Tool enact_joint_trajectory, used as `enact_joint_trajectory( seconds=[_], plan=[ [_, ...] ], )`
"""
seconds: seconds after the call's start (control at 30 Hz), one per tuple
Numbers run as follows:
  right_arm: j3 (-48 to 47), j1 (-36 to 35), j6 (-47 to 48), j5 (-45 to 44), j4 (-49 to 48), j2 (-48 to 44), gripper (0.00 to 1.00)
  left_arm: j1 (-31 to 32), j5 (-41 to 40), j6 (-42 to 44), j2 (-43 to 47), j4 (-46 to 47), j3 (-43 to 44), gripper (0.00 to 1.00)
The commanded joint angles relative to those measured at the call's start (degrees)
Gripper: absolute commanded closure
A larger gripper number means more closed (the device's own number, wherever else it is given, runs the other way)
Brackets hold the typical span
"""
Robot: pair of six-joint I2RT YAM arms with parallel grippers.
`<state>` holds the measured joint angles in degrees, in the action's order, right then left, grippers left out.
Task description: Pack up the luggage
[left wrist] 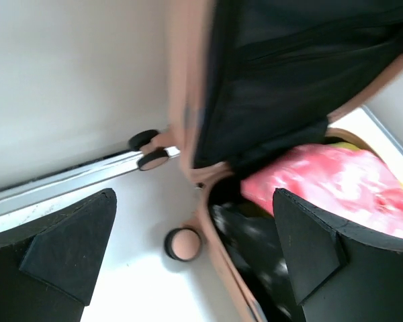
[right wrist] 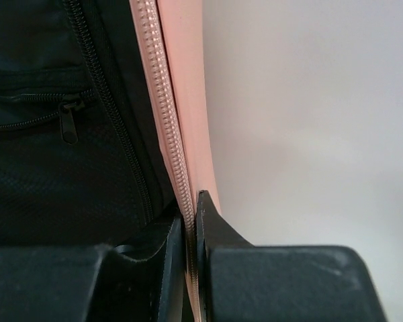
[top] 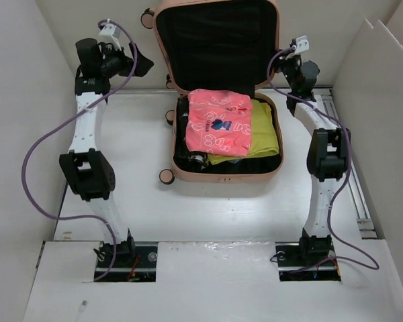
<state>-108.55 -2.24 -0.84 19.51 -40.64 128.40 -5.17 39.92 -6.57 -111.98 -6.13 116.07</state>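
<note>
Right gripper (right wrist: pixel 191 215): we see it pinched shut on the edge of the suitcase (top: pixel 221 177) lid.
Left gripper (left wrist: pixel 195 201): wide open, holding nothing, near the lid.
Where the suitcase is: open on the table (top: pixel 208 215), lid up, pink shirt (top: pixel 218 121) inside.

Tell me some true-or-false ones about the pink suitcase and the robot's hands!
1. The luggage is open, with its lid standing up. True.
2. The right gripper pinches the lid's edge. True.
3. The left gripper is shut on a wheel. False: it is open and holds nothing.
4. The pink shirt lies under the yellow-green cloth. False: the pink shirt is on top.
</note>
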Motion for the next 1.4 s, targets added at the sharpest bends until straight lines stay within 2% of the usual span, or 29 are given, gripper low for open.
enact_joint_trajectory(
  seconds=[0.0,0.27,0.43,0.53,0.6,0.63,0.67,0.83,0.93,0.97,1.0,1.03,1.13,1.17,1.2,1.3,1.33,1.37],
  plan=[
    [3.4,-0.8,-3.4,8.8,-8.8,-8.0,1.00,-1.4,3.7,1.4,7.3,-1.4,-3.6,0.01],
    [22.8,-0.2,-3.4,11.2,-12.2,-21.2,1.00,-6.9,3.7,1.4,18.8,-4.2,-17.5,0.01],
    [35.9,-0.2,-2.8,10.6,-14.0,-29.4,1.00,-8.8,2.6,4.5,28.6,-5.3,-27.3,0.01],
    [39.6,-0.2,-2.8,10.6,-13.4,-32.3,1.00,-8.8,1.1,5.9,33.0,-6.6,-29.9,0.01],
    [43.1,-0.2,-2.3,12.3,-12.6,-35.7,0.96,-8.8,-0.8,6.0,34.9,-7.2,-31.0,0.01],
    [44.4,0.3,-1.6,13.6,-11.5,-37.1,0.92,-8.8,-1.5,6.0,36.6,-7.2,-31.8,0.01],
    [45.9,0.3,-0.6,14.1,-10.8,-38.6,0.91,-8.8,-2.5,5.3,37.4,-7.2,-31.8,0.01],
    [59.6,-0.3,6.0,14.8,-5.5,-53.5,0.88,-8.8,-6.1,2.9,41.0,-6.7,-33.6,0.01],
    [66.8,-0.9,9.4,13.3,1.6,-62.8,0.77,-8.8,-6.1,2.3,41.6,-6.7,-33.6,0.01],
    [68.6,-0.9,9.4,12.7,2.8,-65.1,0.67,-8.8,-6.1,2.3,41.6,-7.2,-33.6,0.01],
    [70.5,-0.9,9.4,12.7,5.5,-67.4,0.34,-8.8,-6.6,1.7,41.6,-7.2,-33.6,0.01],
    [73.4,-0.9,9.4,11.6,7.7,-72.3,0.21,-8.8,-6.6,1.7,41.6,-7.2,-33.6,0.01],
    [76.6,-0.9,7.6,5.9,19.3,-81.2,0.01,-8.8,-8.2,1.7,41.0,-7.2,-33.6,0.01],
    [77.9,-0.9,6.0,3.5,22.9,-88.3,0.01,-8.8,-8.2,1.7,41.0,-7.2,-33.6,0.01],
    [78.5,-1.4,1.1,-2.9,30.1,-95.9,0.01,-8.8,-7.6,2.3,41.0,-6.4,-33.6,0.01],
    [76.7,-1.5,-9.9,-18.3,46.2,-105.3,0.01,-8.8,-7.6,2.3,39.6,-5.8,-32.9,0.01],
    [75.2,-2.1,-14.0,-29.1,59.0,-107.2,0.03,-8.8,-7.6,2.3,38.3,-5.8,-32.2,0.01],
    [73.4,-2.1,-19.9,-33.0,64.3,-108.6,0.05,-8.8,-6.7,3.0,37.5,-5.8,-31.6,0.01]
  ],
)
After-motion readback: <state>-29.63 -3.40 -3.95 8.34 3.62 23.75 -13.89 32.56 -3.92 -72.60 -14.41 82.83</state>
